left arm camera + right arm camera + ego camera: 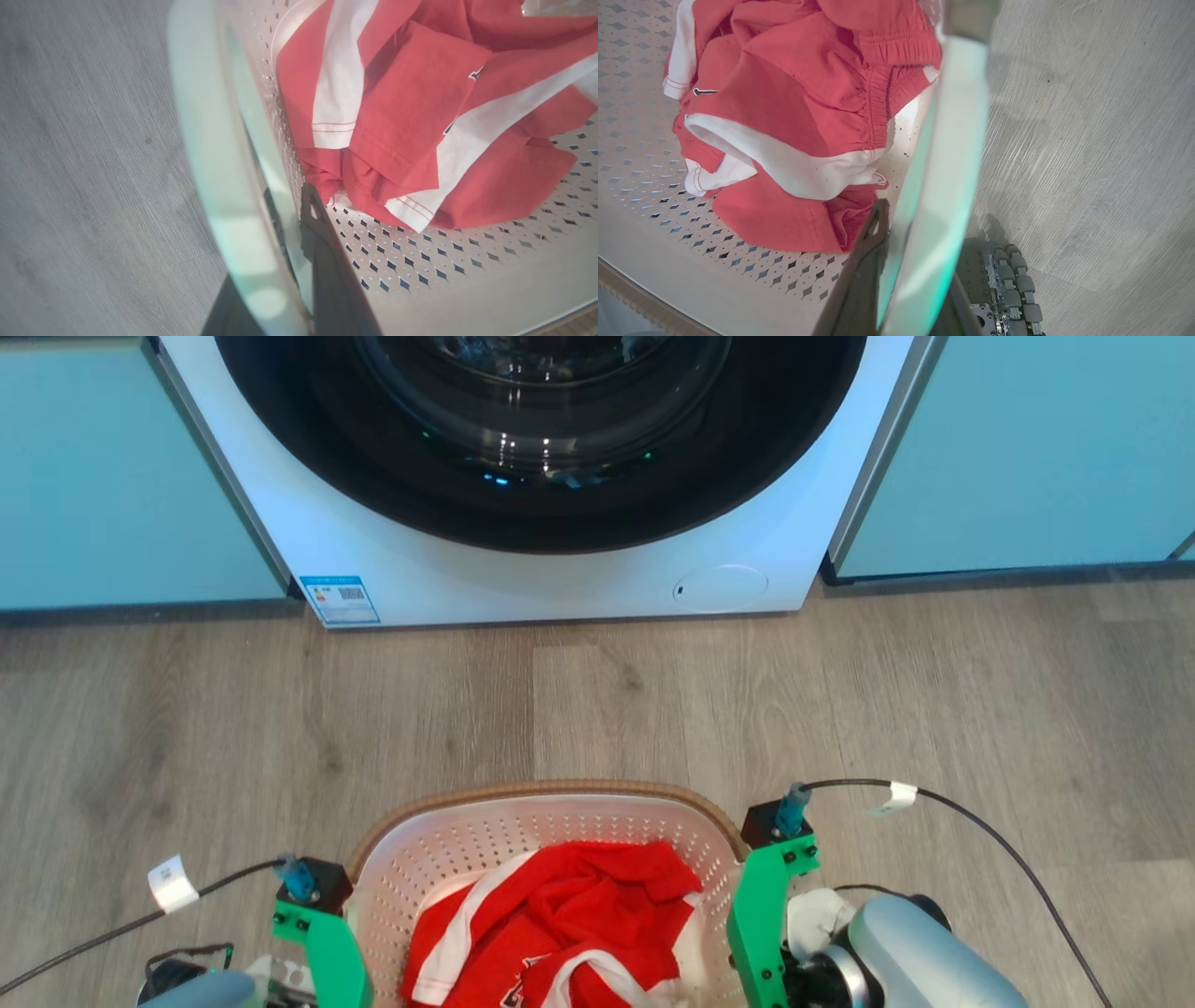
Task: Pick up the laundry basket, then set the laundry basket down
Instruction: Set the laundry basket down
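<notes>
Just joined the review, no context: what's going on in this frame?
The robot has both grippers on the laundry basket, facing the washing machine. The left gripper straddles the left handle, one finger inside the basket wall and one outside; the right gripper does likewise on the right handle. A red and white garment lies inside. Whether the basket is off the wood floor can't be told.

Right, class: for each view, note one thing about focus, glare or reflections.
Head view: sharp throughout, small light reflections on the washer door. Left wrist view: the basket handle near the lens is a blurred pale band; the garment is sharp. Right wrist view: handle blurred likewise, floor grain crisp.
</notes>
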Robot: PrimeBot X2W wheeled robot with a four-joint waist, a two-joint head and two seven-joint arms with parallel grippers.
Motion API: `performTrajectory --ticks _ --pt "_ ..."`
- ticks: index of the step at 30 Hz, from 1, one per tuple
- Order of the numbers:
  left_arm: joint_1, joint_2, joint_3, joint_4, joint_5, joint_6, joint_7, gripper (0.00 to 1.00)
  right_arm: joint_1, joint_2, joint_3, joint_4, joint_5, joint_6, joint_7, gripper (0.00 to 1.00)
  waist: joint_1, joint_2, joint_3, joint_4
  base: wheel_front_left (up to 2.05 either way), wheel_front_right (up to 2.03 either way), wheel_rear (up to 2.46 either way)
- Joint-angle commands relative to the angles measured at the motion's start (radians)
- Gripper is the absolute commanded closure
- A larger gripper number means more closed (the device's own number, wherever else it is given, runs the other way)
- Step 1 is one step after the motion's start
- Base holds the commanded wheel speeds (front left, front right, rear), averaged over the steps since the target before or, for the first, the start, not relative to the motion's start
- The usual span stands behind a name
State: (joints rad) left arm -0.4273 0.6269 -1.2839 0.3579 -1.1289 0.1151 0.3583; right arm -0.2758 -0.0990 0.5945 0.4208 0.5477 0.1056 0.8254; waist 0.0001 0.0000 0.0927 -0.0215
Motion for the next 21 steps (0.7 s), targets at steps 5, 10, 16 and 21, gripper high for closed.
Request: performTrajectory --ticks 5,10,16,21 --pt "-0.055 0.009 0.036 -0.054 0.009 -0.016 -0.030 1.00 -0.047 0.049 0.026 -0.083 -0.005 0.025 -0.031 1.00 -0.0001 0.0000 0.051 0.002 0.00 0.00 0.00" --pt "-0.087 0.019 0.048 -0.047 0.020 -0.023 -0.038 1.00 -0.081 0.049 0.021 -0.083 -0.009 0.025 -0.073 1.00 -0.0001 0.0000 0.120 0.003 0.00 0.00 0.00" --pt "-0.139 0.004 0.070 -0.013 0.028 -0.048 -0.059 1.00 -0.135 0.049 0.015 -0.048 -0.035 0.025 -0.128 1.00 -0.0001 0.0000 0.219 0.004 0.00 0.00 0.00" --pt "-0.188 -0.031 0.077 0.052 0.040 -0.084 -0.072 1.00 -0.186 0.049 0.018 -0.004 -0.043 0.025 -0.177 1.00 -0.0001 0.0000 0.292 0.010 0.00 0.00 0.00"
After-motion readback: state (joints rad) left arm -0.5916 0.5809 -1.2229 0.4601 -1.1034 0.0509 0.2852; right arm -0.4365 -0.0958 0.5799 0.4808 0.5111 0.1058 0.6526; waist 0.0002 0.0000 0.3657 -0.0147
